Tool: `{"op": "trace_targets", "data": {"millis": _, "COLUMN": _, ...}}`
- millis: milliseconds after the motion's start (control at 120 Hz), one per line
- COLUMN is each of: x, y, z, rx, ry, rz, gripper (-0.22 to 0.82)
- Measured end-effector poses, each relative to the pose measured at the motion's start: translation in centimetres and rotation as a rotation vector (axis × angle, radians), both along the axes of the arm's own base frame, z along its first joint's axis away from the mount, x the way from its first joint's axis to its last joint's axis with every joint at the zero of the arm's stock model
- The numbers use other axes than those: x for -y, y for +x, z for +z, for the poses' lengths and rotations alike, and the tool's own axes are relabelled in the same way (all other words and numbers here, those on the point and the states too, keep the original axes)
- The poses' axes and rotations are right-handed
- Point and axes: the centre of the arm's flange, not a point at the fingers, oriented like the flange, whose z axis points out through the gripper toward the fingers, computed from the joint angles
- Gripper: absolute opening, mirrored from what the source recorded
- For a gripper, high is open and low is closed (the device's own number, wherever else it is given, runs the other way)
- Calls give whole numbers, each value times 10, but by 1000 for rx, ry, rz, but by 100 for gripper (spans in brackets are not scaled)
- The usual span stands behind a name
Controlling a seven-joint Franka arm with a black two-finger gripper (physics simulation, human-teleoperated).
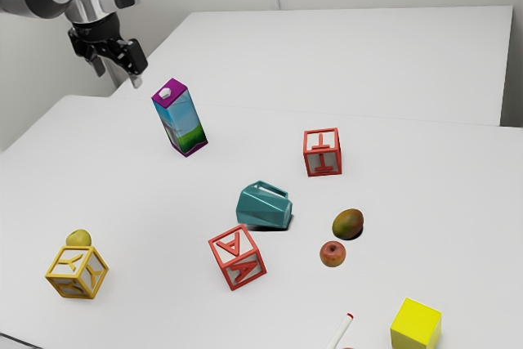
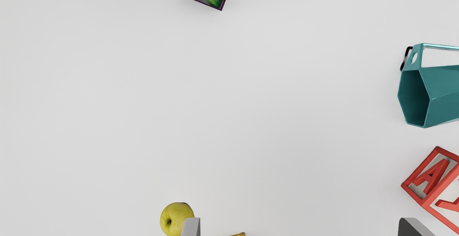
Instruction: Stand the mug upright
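OK, so from where I'm standing, starting with the exterior view: the teal mug [image 1: 264, 207] is lying on its side on the white table [image 1: 147, 202], handle attached and all, roughly mid-scene. A red letter block [image 1: 237, 257] is sitting close by it, and another red block [image 1: 323, 152] is sitting farther back toward the exterior view's right. The claw [image 1: 118, 75] is hanging up in the air near the exterior view's upper left, past the drink carton [image 1: 180, 118] and well apart from the mug.

Going over to the wrist view: the two fingertips are standing wide apart with nothing pinched between them, so I'm calling it open and empty. The mug's dark mouth is facing sideways over the tabletop, not up, and its base end is running off the edge. A bit of white table is showing between the mug and the red letter block. A yellow-green fruit [image 2: 176, 218] is peeking out by one fingertip.

Progress-wise, I'm not seeing the goal met here: the mug isn't standing on its base. IMO what's remaining is the whole useful part, meaning getting a grip, tipping it mouth-up, setting it down steady and letting go.
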Motion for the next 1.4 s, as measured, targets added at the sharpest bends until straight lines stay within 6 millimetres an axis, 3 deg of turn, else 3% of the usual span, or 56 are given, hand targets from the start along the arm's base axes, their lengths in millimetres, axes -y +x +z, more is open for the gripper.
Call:
{"op": "trace_targets", "data": {"millis": 267, "x": 0, "y": 3, "z": 0, "rx": 21, "ry": -1, "rz": -15, "gripper": 60}}
{"op": "trace_targets", "data": {"millis": 400, "x": 4, "y": 9, "z": -17, "rx": 13, "ry": -56, "rz": -20, "gripper": 60}}
{"op": "trace_targets", "data": {"millis": 675, "x": -8, "y": 25, "z": -118, "rx": -136, "ry": -421, "rz": 114, "gripper": 60}}
{"op": "trace_targets", "data": {"millis": 842, "x": -20, "y": 31, "z": -192, "rx": -247, "ry": -589, "rz": 225, "gripper": 60}}
{"op": "trace_targets", "data": {"millis": 983, "x": 0, "y": 41, "z": -245, "rx": -336, "ry": -686, "rz": 263, "gripper": 60}}
{"op": "trace_targets", "data": {"millis": 1133, "x": 6, "y": 46, "z": -283, "rx": -391, "ry": -756, "rz": 310, "gripper": 60}}
{"op": "trace_targets", "data": {"millis": 1400, "x": 11, "y": 61, "z": -325, "rx": -410, "ry": -860, "rz": 386, "gripper": 60}}
